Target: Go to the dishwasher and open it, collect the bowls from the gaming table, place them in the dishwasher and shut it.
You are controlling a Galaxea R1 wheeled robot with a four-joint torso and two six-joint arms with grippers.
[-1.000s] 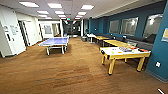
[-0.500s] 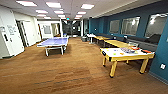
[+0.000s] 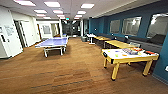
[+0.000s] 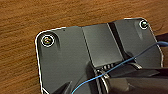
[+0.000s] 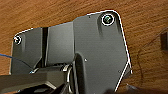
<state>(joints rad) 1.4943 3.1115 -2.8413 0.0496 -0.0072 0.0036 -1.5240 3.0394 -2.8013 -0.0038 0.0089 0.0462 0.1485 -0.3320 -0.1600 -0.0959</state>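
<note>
Bowls (image 3: 120, 53), small and colourful, sit on the yellow-rimmed gaming table (image 3: 130, 59) at right; either pincer's opening can't be told.

Left wrist (image 4: 100, 62), right wrist (image 5: 75, 57), both pointing downward

Items on gaming counter (image 3: 112, 54) too blurred to identify; bowls (image 3: 117, 53) mere colour specks; far furniture indistinct
</note>
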